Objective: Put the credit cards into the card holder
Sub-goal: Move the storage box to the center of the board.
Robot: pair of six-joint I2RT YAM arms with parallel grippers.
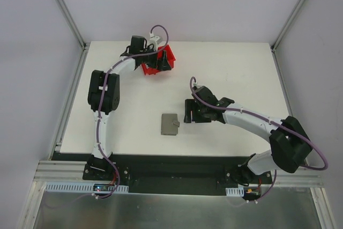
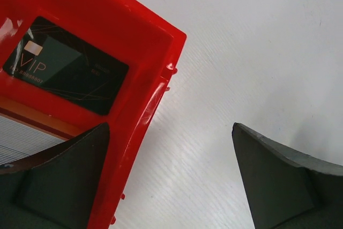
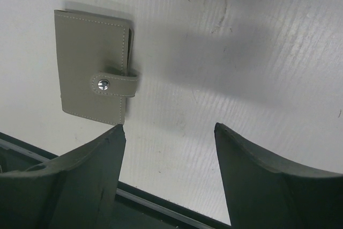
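Hovering over the far side of the table, your left gripper has its jaws spread wide and holds nothing. Look at the wrist view: one finger sits over the red bin, the other over bare table, so the bin's wall runs right up between them. The dark card lies flat on the bin's floor, off to the left of the gripper's centre, with its long axis slanting from upper left down to lower right. You'd likely need to shift left and turn to match that slant. I can't make out the other cards.

Down near you, the right gripper is released too, jaws apart and empty. The card holder lies flat on the table just beside it, toward the left arm, its snap strap fastened. The right arm is clearly the nearer one to it.
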